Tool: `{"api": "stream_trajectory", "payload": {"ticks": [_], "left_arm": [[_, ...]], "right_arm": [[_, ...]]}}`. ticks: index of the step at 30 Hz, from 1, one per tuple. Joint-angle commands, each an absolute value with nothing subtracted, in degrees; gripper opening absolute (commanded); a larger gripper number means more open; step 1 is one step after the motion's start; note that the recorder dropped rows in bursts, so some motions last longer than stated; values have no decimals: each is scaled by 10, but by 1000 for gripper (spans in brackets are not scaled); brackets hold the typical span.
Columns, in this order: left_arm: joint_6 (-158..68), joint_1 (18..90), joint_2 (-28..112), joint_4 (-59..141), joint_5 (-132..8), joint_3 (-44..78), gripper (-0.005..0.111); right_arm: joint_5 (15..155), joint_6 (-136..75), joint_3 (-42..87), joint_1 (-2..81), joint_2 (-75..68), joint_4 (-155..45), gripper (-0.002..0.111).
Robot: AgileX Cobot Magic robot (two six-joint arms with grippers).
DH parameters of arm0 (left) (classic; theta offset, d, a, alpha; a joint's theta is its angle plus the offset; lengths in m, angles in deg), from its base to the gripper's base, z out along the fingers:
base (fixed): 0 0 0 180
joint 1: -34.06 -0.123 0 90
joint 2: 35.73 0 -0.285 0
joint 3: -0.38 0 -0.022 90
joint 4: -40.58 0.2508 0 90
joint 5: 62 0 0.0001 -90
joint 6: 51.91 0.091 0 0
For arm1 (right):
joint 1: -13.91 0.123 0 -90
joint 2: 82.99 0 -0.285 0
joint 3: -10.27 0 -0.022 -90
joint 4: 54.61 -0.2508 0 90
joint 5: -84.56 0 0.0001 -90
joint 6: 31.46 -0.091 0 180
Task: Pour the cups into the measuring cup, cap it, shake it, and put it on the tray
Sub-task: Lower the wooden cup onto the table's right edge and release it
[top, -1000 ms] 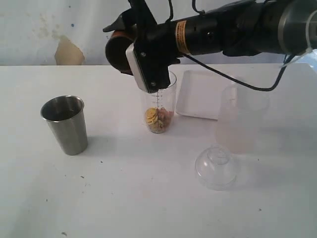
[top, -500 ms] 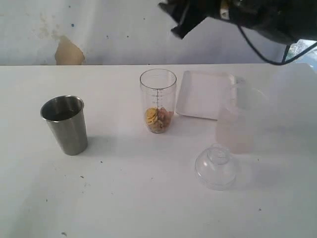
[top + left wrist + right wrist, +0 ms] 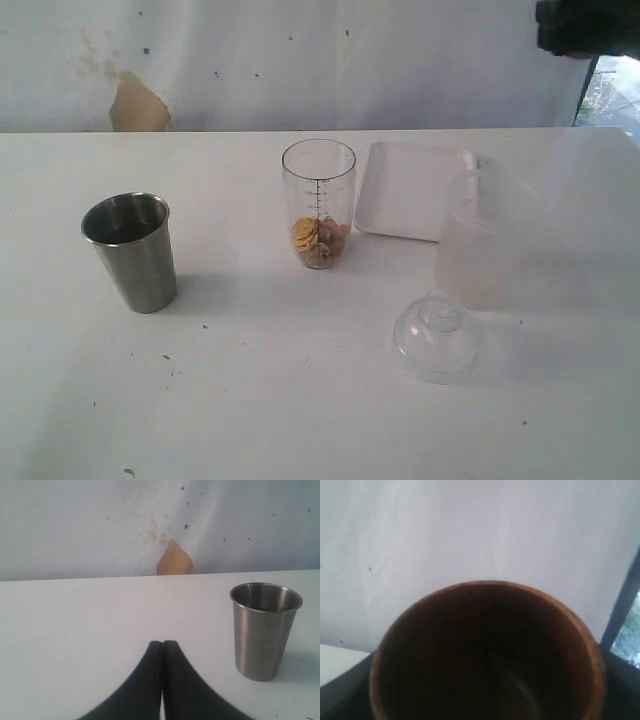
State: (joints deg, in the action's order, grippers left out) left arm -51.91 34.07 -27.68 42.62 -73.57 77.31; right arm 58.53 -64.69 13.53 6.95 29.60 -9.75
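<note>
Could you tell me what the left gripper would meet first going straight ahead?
The way looks free to the wall, probably: the left gripper points beside the steel tumbler, not at it.

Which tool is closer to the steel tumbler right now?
Left. The left tool, shut and empty, is low over the table with the steel tumbler close ahead. The right arm is raised at the exterior view's far right edge, holding the wooden cup.

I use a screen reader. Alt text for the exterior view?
An uncapped clear measuring cup holding gold and reddish pieces stands at centre. A steel tumbler stands to its left; a white tray, frosted container and clear domed lid to its right.
</note>
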Motion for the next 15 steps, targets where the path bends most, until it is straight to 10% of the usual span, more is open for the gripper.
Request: {"api": "stream_trajectory", "payload": {"ticks": [1, 15], "left_arm": [[-519, 343, -279, 424, -731, 776, 0], [-519, 343, -279, 424, -731, 776, 0]], "right_arm": [[569, -662, 171, 34, 336, -84, 0], [539, -658, 190, 30, 449, -60, 0]]}}
